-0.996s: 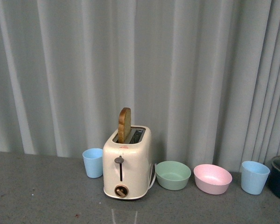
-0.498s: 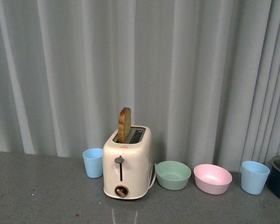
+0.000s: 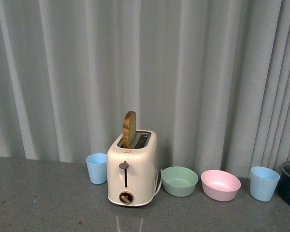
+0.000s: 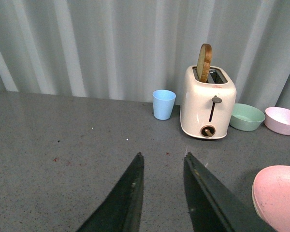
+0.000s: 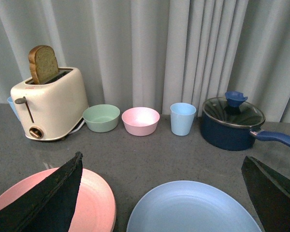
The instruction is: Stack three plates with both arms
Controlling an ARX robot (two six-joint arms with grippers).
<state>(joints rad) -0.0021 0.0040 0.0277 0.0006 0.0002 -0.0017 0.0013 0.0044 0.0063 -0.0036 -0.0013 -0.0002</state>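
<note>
Soft, even light; sharp focus.

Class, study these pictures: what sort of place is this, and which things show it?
Probably a staged kitchen set-up, not a real kitchen: a toaster holding bread, a lidded saucepan and a pink plate sit on a grey counter, with only a plain curtain behind.

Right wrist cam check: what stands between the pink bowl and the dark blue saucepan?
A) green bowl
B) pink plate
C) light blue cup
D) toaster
C: the light blue cup stands in the row between the pink bowl and the saucepan.
</note>
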